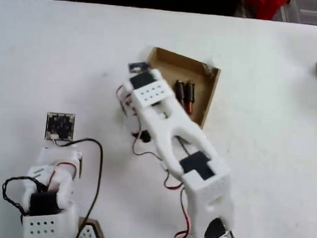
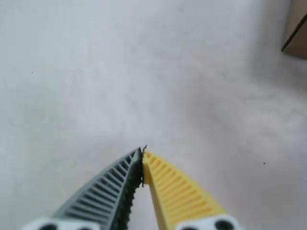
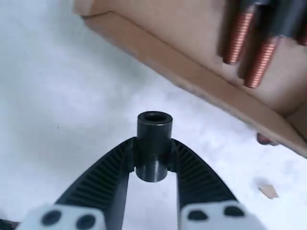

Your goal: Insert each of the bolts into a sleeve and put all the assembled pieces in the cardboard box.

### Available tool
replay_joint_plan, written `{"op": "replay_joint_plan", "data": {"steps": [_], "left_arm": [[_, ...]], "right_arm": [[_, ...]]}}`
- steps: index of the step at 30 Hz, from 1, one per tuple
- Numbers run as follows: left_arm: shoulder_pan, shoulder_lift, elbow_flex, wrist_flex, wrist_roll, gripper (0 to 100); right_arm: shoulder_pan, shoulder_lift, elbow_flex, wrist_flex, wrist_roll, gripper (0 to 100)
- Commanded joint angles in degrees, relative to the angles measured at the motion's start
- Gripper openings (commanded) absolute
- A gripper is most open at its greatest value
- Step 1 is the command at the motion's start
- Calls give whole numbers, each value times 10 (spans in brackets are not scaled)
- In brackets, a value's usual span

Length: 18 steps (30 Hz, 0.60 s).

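Over on the left, the left gripper (image 2: 143, 152) hangs above the bare table (image 2: 86, 72) with its grey and yellow fingers pressed together and nothing between them. Toward the middle, the right gripper (image 3: 153, 144) is clamped on a black sleeve (image 3: 154, 128), which stands upright, its open end up and its bore seemingly empty. The fingertips pinch it on the lower half. Just beyond it to the right runs the near wall of the cardboard box (image 3: 192, 81), and inside lie at least three assembled pieces (image 3: 249, 43) side by side, copper threads sticking out of their black sleeves.

The main risk, as I judge it, is that this sleeve goes into the box without a bolt, which would leave the piece unfinished. The low grip could also let the round sleeve twist or slide out when a bolt pushes down on it. With the gripper so near the box wall, a careless swing could shove the light box and shift the pieces inside.
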Motion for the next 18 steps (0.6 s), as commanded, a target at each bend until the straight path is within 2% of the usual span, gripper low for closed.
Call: {"op": "replay_joint_plan", "data": {"steps": [1,10,18], "left_arm": [[-4,-2,-1,1,-5,24],[-4,-3,-1,1,-5,24],[-3,-5,-1,0,-3,24]], "right_arm": [[63,-96,42,2,24,17],[209,-310,296,-76,109,21],[435,-364,471,-175,215,19]]}}
